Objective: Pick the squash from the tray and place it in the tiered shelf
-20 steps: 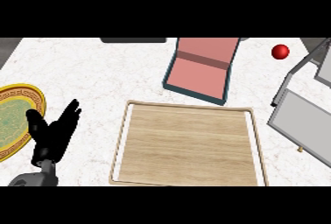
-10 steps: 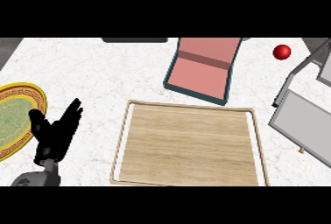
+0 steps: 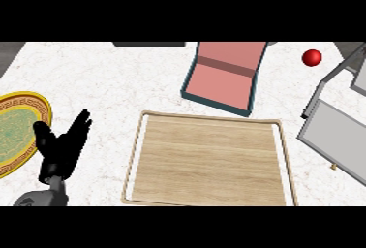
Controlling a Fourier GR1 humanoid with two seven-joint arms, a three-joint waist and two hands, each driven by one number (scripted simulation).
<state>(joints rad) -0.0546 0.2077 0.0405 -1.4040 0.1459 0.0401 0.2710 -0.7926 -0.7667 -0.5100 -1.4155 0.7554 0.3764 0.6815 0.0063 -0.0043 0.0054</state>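
A bare wooden tray (image 3: pixel 208 162) lies in the middle of the marble counter; no squash shows on it or anywhere in the head view. The grey tiered shelf (image 3: pixel 337 121) stands at the right edge, only partly in view. My left hand (image 3: pixel 61 147) rests open at the lower left, fingers straight and pointing up, between the tray and a plate. My right hand is out of view.
A gold-rimmed green plate (image 3: pixel 16 131) lies at the left edge. A teal box with a pink inside (image 3: pixel 223 76) sits behind the tray. A red ball (image 3: pixel 312 57) lies at the back right. A dark object (image 3: pixel 148 44) shows at the back.
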